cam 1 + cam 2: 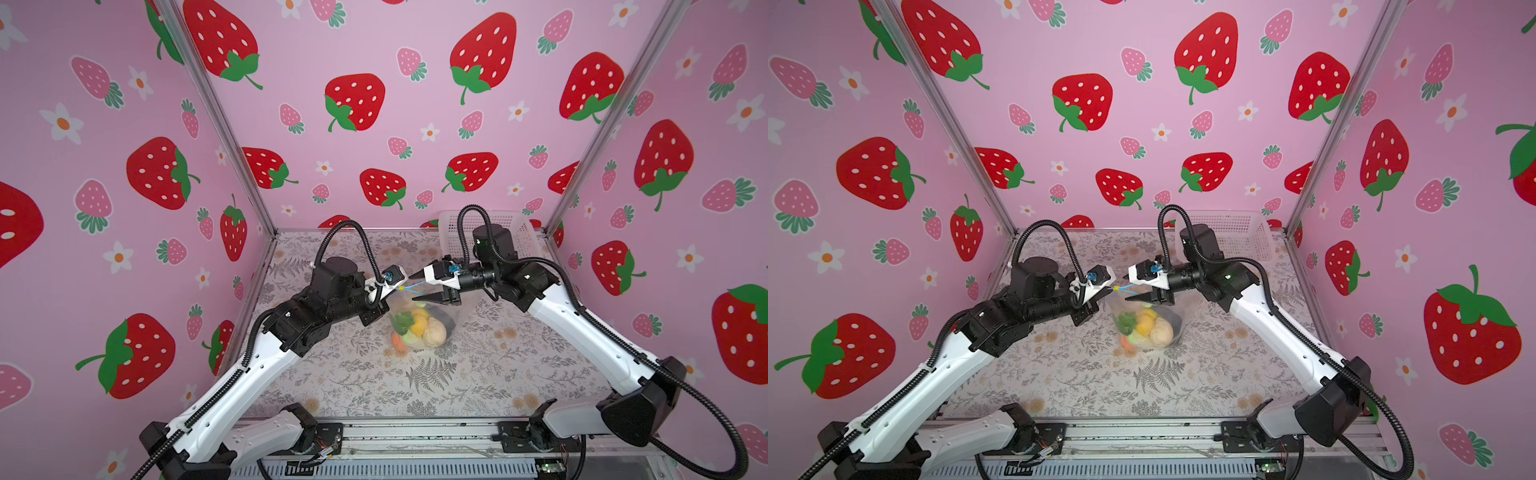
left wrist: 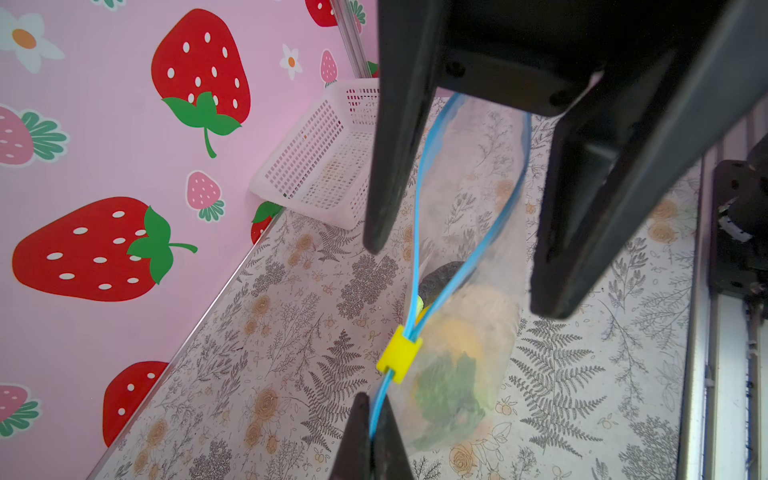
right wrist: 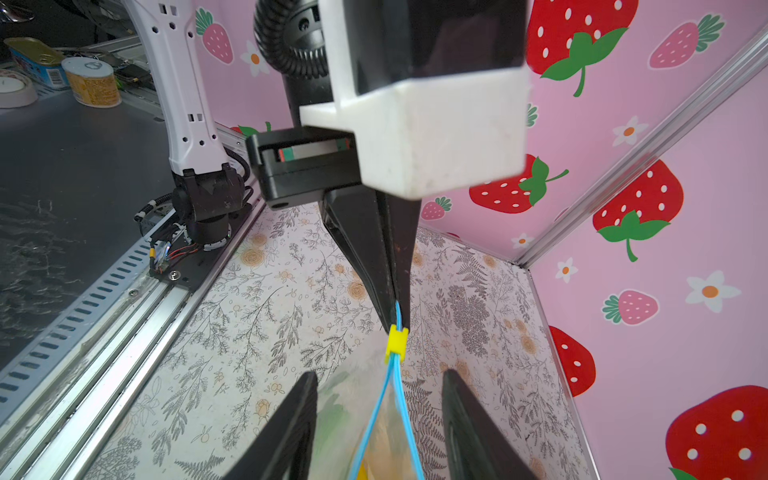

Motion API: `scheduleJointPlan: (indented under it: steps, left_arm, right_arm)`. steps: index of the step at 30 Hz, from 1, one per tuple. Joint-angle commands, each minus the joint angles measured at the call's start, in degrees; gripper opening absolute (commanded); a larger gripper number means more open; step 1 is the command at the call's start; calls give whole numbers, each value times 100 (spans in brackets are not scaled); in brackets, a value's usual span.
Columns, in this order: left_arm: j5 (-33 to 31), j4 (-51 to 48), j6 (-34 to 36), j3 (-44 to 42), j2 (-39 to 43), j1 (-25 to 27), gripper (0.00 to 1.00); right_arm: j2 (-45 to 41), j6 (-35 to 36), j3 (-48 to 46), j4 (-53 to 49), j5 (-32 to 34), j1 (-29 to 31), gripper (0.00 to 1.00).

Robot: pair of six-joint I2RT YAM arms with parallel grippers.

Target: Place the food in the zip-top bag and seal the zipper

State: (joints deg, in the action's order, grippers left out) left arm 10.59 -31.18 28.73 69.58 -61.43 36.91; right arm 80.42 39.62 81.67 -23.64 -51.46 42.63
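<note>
The bag (image 1: pixel 422 320) hangs mid-counter (image 1: pixel 478 374) between the two arms, and whether its bottom rests on the counter cannot be told from either top view. The food (image 1: pixel 1148 326) is inside it, bunched low. Green leaves, yellow and orange pieces, a pale tan lump and something dark show through, but the crinkled plastic blurs them and single pieces are hard to name. The left claw (image 2: pixel 372 436) is closed tight on the zipper (image 2: pixel 417 232) right beside the yellow slider (image 2: pixel 399 353). Only its fingertips show in its own wrist view, cut off at the frame edge. Past the slider the two blue strips part, so the mouth gapes there. Their far end is hidden behind the body of the right claw (image 2: pixel 461 276). That claw stands about half open and holds nothing. Its fingers straddle the parted strips, which run between them without being pinched. In the right wrist view its fingers are cut off by the frame, and the food is a yellow-green smear. A white basket (image 1: pixel 498 224) sits at the back, partly hidden by the right arm.
</note>
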Motion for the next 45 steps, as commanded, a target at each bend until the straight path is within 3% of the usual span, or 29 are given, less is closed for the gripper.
scheduleJointPlan:
  steps: [1, 10, 34, 45]
  left_arm:
    - [120, 133, 100, 178, 111, 1, 0]
    - [128, 166, 72, 170, 126, -1, 0]
    - [64, 203, 80, 115, 182, -2, 0]
    - [3, 208, 89, 117, 186, -12, 0]
  right_arm:
    - [64, -339, 190, -36, 152, 159, 50]
    - [373, -789, 516, -103, 644, 320, 45]
    - [590, -561, 807, -356, 523, 445, 14]
    - [556, -465, 912, -515, 775, 444, 7]
